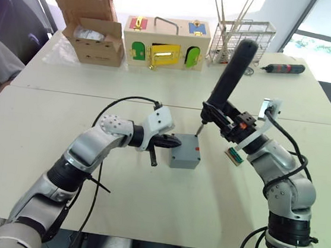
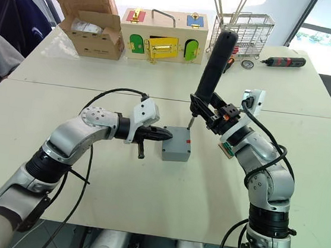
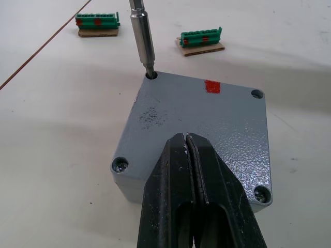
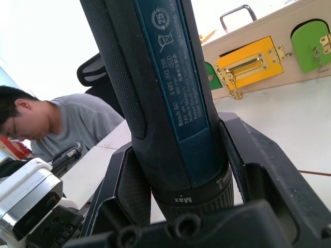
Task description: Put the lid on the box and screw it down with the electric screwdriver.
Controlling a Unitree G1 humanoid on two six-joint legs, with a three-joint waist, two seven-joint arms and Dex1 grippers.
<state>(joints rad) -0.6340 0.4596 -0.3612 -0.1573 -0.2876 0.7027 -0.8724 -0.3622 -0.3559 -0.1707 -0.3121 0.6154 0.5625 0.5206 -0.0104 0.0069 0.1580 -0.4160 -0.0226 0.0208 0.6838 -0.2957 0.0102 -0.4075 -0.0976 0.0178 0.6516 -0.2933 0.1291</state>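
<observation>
Inventory as I see it: one box (image 1: 185,151), one lid (image 3: 201,129) on it, my left gripper (image 3: 191,155) pressed closed and empty on the lid, one electric screwdriver (image 1: 230,71) clamped in my right gripper (image 1: 232,127), bit in the far corner hole.

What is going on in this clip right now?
The robot is fastening the lid onto the small grey box on the white table. The right gripper is clamped around the electric screwdriver, which stands nearly upright with its bit set in the lid's far corner hole. The left gripper, fingers shut, rests on the lid's left part, apparently steadying it. Screws already sit in the two left corners; the fourth corner is not clear enough to call.
</observation>
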